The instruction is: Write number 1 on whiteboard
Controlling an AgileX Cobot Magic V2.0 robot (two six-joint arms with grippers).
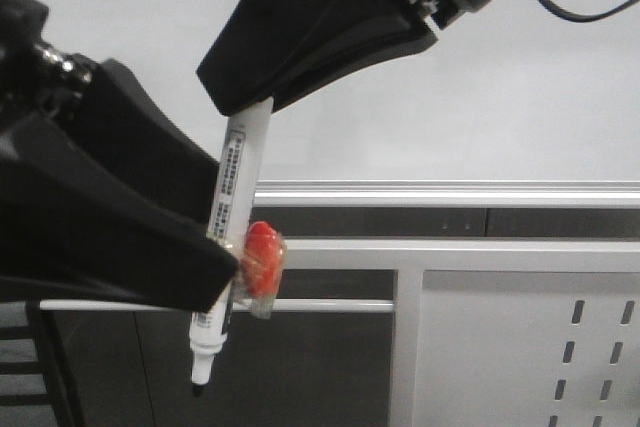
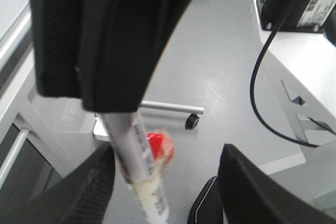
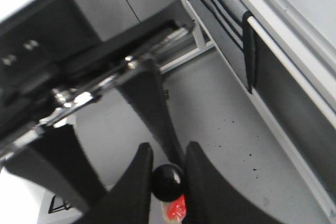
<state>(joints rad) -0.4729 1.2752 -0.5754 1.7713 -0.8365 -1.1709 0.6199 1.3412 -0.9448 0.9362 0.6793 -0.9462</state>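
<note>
Front view: a white marker pen point(image 1: 232, 237) hangs nearly upright in front of the whiteboard point(image 1: 480, 97), its black tip pointing down, below the board's silver aluminium rail point(image 1: 450, 193). The right gripper point(image 1: 247, 102) grips the pen's upper end, its black fingers closed around it. The left gripper point(image 1: 225, 252), lower down, is at the pen's middle, where a red lump wrapped in clear tape point(image 1: 262, 257) clings to the barrel; whether its jaws press the pen I cannot tell here. The board above the rail is a wide pale surface, open to the right of the pen, and no number 1 stroke shows on it. Below the rail and right of the pen stands a white metal panel with slanted slots point(image 1: 540, 347). A black cable point(image 1: 560, 2) loops near the upper right.

Left wrist view: the pen point(image 2: 137, 171) runs down beside one left finger point(image 2: 79, 192), while the other finger point(image 2: 257, 192) stands well apart from it, so these jaws are spread open around the barrel. The red lump point(image 2: 157, 145) sits just beside the pen. The right gripper's dark body point(image 2: 115, 35) covers the pen's upper end. Behind is grey floor point(image 2: 220, 66), unseen from the front, with a caster wheel point(image 2: 192, 121) and a black cable point(image 2: 262, 103).

Right wrist view: the right fingers point(image 3: 139, 187) are closed on the pen's round black end point(image 3: 167, 181), with the red lump point(image 3: 176, 208) just beyond it. The rail point(image 3: 294, 35) runs diagonally past, well apart from the pen.
</note>
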